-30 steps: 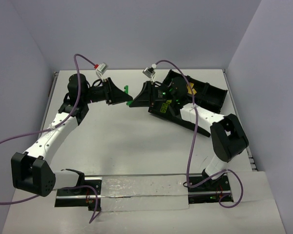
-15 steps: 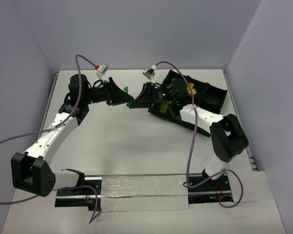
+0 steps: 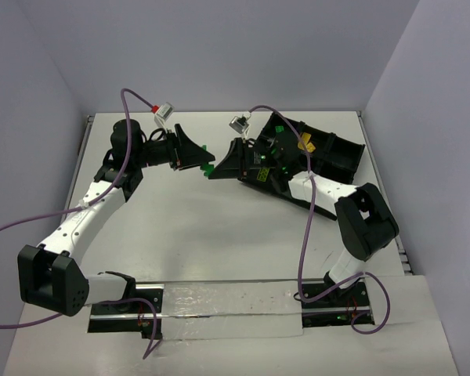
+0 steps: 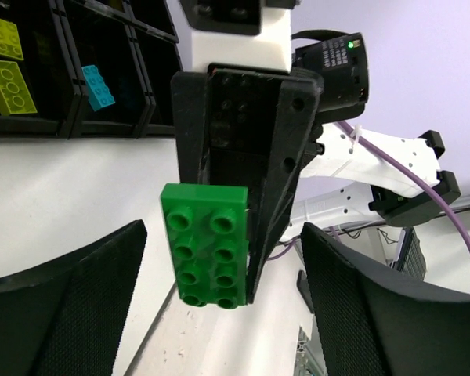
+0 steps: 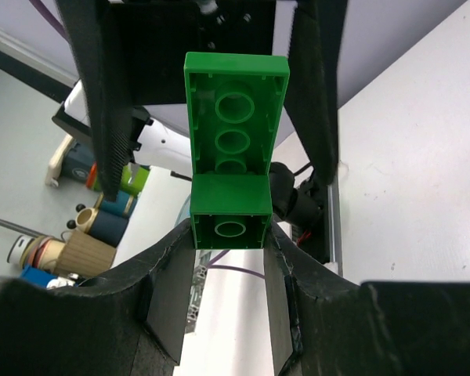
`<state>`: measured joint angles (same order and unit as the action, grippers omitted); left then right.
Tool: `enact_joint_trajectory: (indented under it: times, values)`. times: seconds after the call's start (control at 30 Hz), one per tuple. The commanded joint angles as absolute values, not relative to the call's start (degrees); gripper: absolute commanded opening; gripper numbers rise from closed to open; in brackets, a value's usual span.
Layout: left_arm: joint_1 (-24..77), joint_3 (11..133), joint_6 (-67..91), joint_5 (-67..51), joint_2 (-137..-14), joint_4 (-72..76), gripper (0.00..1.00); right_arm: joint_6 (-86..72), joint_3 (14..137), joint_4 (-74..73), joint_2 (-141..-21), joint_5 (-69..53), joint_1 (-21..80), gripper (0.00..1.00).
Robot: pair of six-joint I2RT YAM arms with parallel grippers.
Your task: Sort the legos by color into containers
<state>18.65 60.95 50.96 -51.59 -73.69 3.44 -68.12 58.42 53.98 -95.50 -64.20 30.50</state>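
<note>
Held up in the air, a green lego (image 5: 233, 149) made of two joined bricks sits with its lower end pinched between the pads of my right gripper (image 5: 229, 258), which is shut on it. My left gripper (image 4: 223, 305) stands open around the same green lego (image 4: 209, 243), its mesh fingers (image 4: 63, 313) well clear on both sides. From above, the two grippers meet tip to tip over the table's far middle, left gripper (image 3: 200, 153) facing right gripper (image 3: 217, 167) with the lego (image 3: 208, 166) between. The containers are one black tray (image 3: 341, 153) holding yellow legos (image 4: 9, 86), a cyan lego (image 4: 96, 86) and green legos (image 3: 278, 129).
The tray lies at the far right, just behind the right arm's wrist. Purple cables loop over both arms. A white wall closes the table's far side, and a metal rail (image 3: 219, 301) runs along the near edge by the arm bases.
My left gripper has opened wide and let go of the green lego. The right gripper keeps its hold, and both arms have barely moved.
</note>
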Motion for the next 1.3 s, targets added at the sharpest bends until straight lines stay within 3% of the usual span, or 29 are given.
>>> enact_joint_trajectory:
  times: [0.0,0.27,0.33,0.37,0.4,0.43,0.9,1.0,1.1,1.13,1.17,1.27]
  values:
    - [18.54,62.59,51.91,-51.49,-72.26,6.84,0.77,-67.94,57.64,57.39,-94.15,-63.91,30.83,0.00]
    - [18.54,62.23,51.77,-51.42,-72.16,7.02,0.53,-67.94,57.82,57.31,-94.21,-64.35,30.67,0.00]
    - [18.54,62.13,51.77,-51.46,-72.16,6.94,0.39,-67.99,57.65,57.35,-94.03,-64.38,30.67,0.00]
    - [18.54,62.05,51.79,-51.48,-72.16,6.94,0.29,-68.03,57.53,57.39,-93.90,-64.34,30.67,0.00]
    - [18.54,62.06,51.85,-51.43,-72.17,6.94,0.11,-68.03,57.39,57.39,-93.67,-64.32,30.67,0.00]
    - [18.54,62.16,51.84,-51.59,-72.34,6.90,0.02,-68.02,57.30,57.39,-93.41,-64.15,30.67,0.00]
    - [16.88,62.49,50.76,-51.11,-70.75,6.20,0.00,-66.62,48.45,56.51,-86.05,-62.42,21.30,0.00]
    - [16.95,62.31,50.14,-49.65,-69.99,4.89,0.00,-64.14,47.85,50.79,-84.86,-59.03,17.69,0.00]
    - [16.88,62.31,49.34,-46.92,-69.43,2.91,0.00,-45.12,53.69,18.06,-81.43,-44.34,13.59,0.00]
    - [16.91,62.69,48.88,-46.09,-69.56,1.72,0.00,-39.23,57.71,10.19,-80.83,-35.77,13.50,0.00]
    - [16.99,63.46,48.24,-45.12,-69.85,0.44,0.00,-34.71,61.76,-4.09,-80.69,-19.36,13.35,0.00]
    - [17.06,65.06,46.60,-43.44,-70.92,-3.12,0.00,-31.24,65.63,-8.51,-82.70,-8.31,11.69,0.00]
